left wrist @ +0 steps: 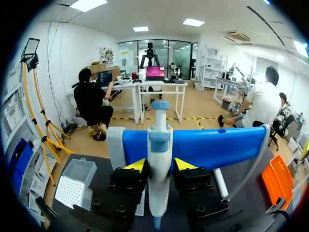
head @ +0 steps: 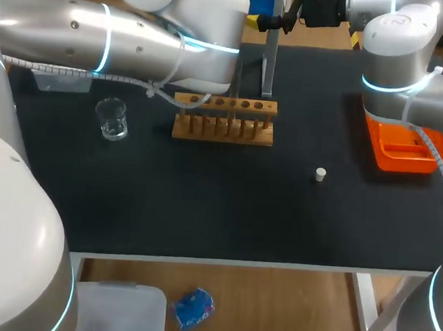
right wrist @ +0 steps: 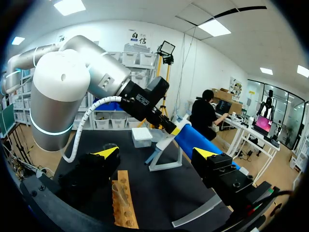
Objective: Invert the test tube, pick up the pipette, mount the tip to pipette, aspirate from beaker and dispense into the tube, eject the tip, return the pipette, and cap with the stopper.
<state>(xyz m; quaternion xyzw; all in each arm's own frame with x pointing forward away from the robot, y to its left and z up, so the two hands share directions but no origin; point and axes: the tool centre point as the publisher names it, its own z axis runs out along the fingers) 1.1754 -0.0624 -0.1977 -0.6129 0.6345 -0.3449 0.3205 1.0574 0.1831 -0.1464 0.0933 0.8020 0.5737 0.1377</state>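
Note:
The white pipette [left wrist: 159, 159] hangs upright in the blue holder [left wrist: 212, 145] of its stand [head: 269, 69] at the table's back. My left gripper [left wrist: 160, 165] is around the pipette's body, its yellow fingertips [left wrist: 137, 165] just off it on either side, so it is open. The right wrist view shows that left gripper [right wrist: 169, 128] at the pipette [right wrist: 159, 147] from the side. My right gripper [right wrist: 157, 153] hovers wide open above the wooden rack [head: 223, 120], holding nothing. A clear tube [right wrist: 116, 189] stands in the rack. The glass beaker [head: 111, 118] sits left of the rack. The white stopper [head: 321, 173] lies right of centre.
An orange tray [head: 405, 149] sits at the right under my right arm. A clear tip box [left wrist: 72, 183] stands beside the pipette stand at the table's back. The table's front edge [head: 222, 259] runs across the near side.

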